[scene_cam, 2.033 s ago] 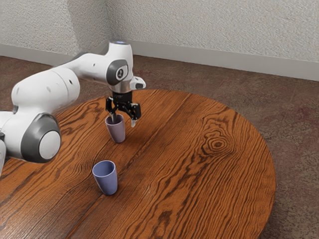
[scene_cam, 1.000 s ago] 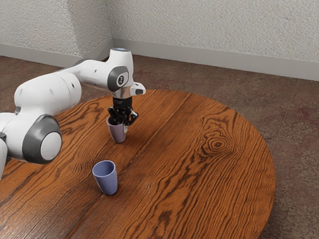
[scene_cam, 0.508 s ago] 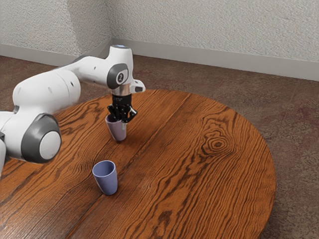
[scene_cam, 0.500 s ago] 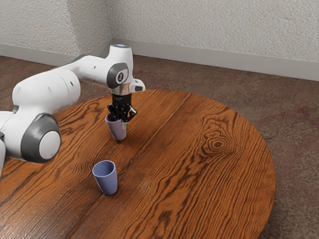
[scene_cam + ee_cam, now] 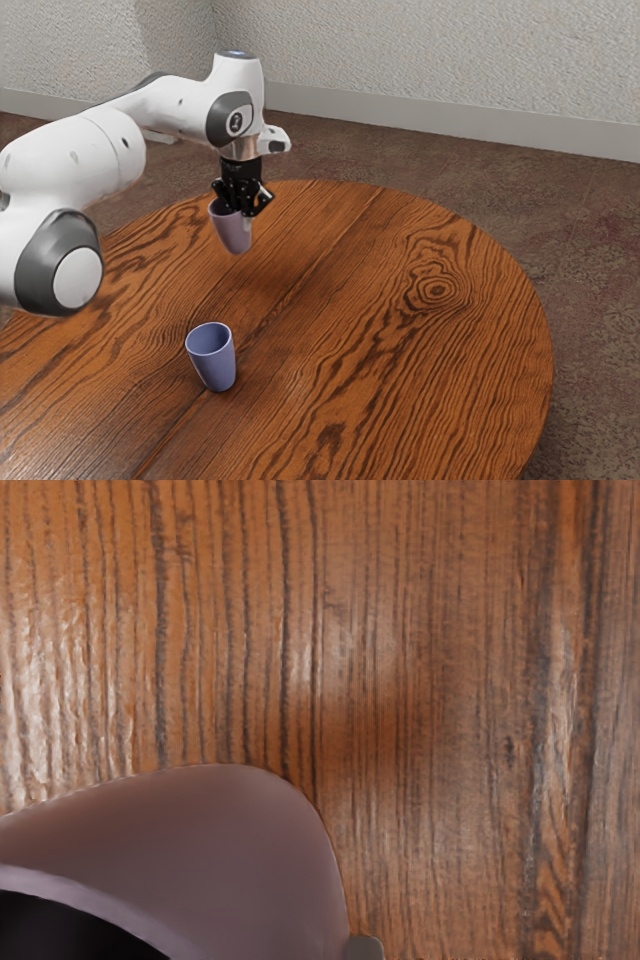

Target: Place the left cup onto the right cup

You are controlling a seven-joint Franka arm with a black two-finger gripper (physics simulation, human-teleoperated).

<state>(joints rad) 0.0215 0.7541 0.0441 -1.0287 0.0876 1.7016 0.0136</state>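
Purple cup hangs in the air, tilted slightly and clear of the desk, pinched at its rim by the black gripper, whose fingers press on the wall from both sides. In the wrist view its pale purple side sits just under the hand, with wood grain beyond. Blue cup stands upright on the desk, well apart from the held one and nearer the exterior camera.

Looks like a plain domestic room: round wooden surface, brown carpet around it, textured white walls and baseboard behind it.
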